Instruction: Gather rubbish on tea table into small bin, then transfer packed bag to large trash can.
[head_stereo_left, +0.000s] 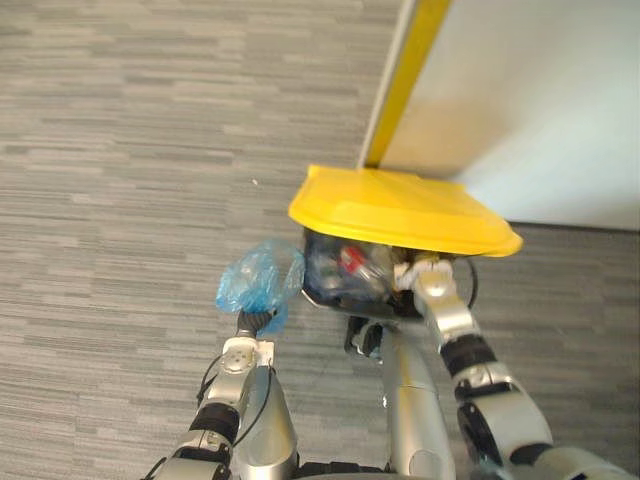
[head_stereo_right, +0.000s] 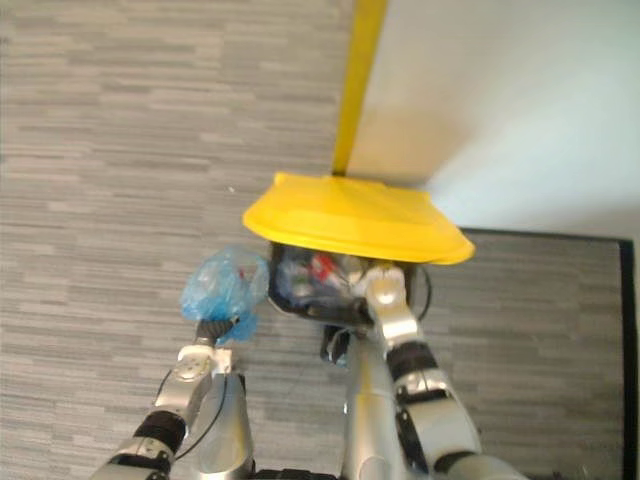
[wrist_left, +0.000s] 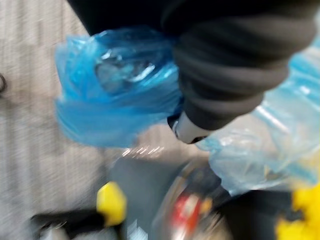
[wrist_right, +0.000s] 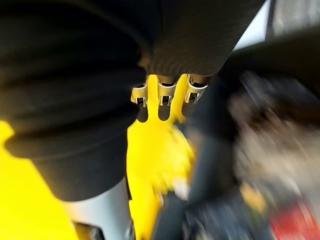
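One blue bag (head_stereo_left: 258, 278), clutched in left hand (head_stereo_left: 255, 320), hangs at the left edge of the trash can (head_stereo_left: 318, 262); right hand (head_stereo_left: 428, 275) under yellow lid (head_stereo_left: 400, 210), grip unclear; carpet (head_stereo_left: 120, 200) open leftward.

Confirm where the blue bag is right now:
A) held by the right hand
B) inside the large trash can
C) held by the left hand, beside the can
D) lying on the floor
C: the blue bag hangs gripped in the left hand, just outside the large trash can, while the right hand is up at the edge of the raised yellow lid.
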